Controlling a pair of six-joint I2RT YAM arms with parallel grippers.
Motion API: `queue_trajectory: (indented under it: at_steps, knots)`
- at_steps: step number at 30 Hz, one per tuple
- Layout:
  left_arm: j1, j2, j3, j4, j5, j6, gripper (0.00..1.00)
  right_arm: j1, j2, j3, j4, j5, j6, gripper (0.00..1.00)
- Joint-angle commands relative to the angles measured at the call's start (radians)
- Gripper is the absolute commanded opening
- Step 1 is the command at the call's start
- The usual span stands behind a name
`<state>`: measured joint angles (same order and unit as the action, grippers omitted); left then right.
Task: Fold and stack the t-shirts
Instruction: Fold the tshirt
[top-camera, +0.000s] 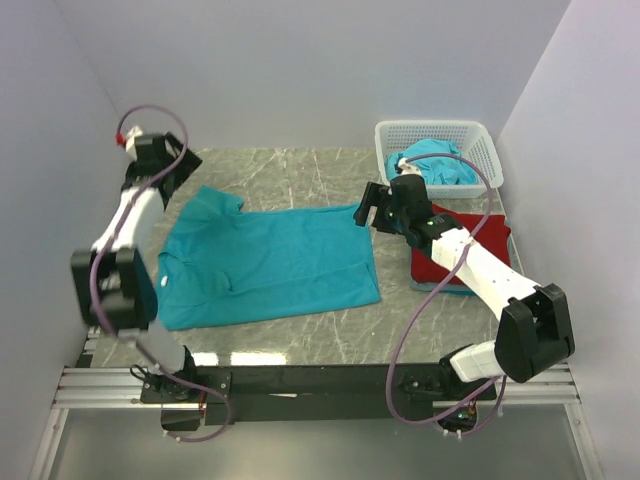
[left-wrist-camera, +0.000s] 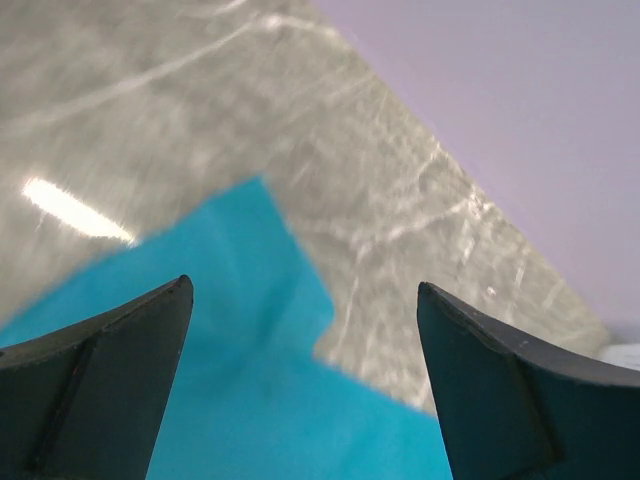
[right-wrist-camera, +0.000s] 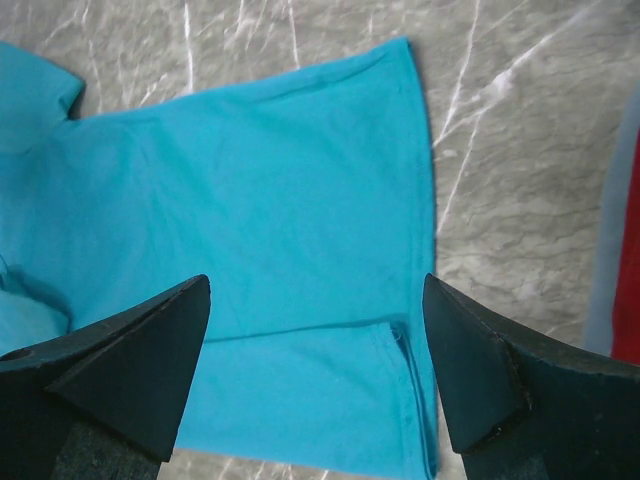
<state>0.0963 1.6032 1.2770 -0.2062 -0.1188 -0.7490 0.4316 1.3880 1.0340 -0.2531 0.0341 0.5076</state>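
A teal t-shirt (top-camera: 265, 262) lies spread on the marble table, collar to the left and hem to the right. Its near long edge is folded over, and the fold line shows in the right wrist view (right-wrist-camera: 290, 250). My left gripper (top-camera: 183, 180) is open and empty above the shirt's far sleeve (left-wrist-camera: 240, 300). My right gripper (top-camera: 366, 210) is open and empty above the hem's far right corner, with its fingers (right-wrist-camera: 150, 340) astride the hem. A folded deep red t-shirt (top-camera: 465, 245) lies at the right on a teal one. More teal t-shirts (top-camera: 440, 165) lie crumpled in the basket.
A white lattice basket (top-camera: 478, 135) stands at the back right corner. White walls close the table on the left, back and right. The red stack's edge shows at the right edge of the right wrist view (right-wrist-camera: 628, 300). Bare marble (top-camera: 290, 165) lies beyond the shirt.
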Motion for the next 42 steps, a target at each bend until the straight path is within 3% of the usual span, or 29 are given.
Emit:
queue_trajectory:
  at_steps: [1, 6, 15, 21, 24, 38, 42]
  knots:
    - [0.002, 0.24, 0.249, -0.024, 0.076, 0.164, 1.0, -0.019, -0.02, -0.005, 0.038, 0.021, 0.003, 0.93]
    - [0.002, 0.513, 0.589, -0.155, 0.084, 0.272, 0.99, -0.03, -0.015, -0.025, 0.017, 0.047, -0.007, 0.93]
    - [-0.017, 0.721, 0.731, -0.223, 0.064, 0.384, 0.99, -0.04, -0.006, -0.046, 0.015, 0.05, -0.012, 0.93]
    - [-0.027, 0.744, 0.697, -0.229, -0.001, 0.404, 0.81, -0.04, 0.012, -0.048, 0.002, 0.049, -0.017, 0.93]
    - [-0.027, 0.756, 0.693, -0.243, -0.018, 0.404, 0.64, -0.04, 0.016, -0.048, 0.0, 0.044, -0.018, 0.93]
    - [-0.043, 0.764, 0.654, -0.286, -0.036, 0.422, 0.43, -0.04, 0.039, -0.049, -0.005, 0.066, -0.02, 0.93]
    - [-0.046, 0.767, 0.65, -0.292, -0.036, 0.419, 0.27, -0.042, 0.048, -0.046, -0.002, 0.064, -0.02, 0.93]
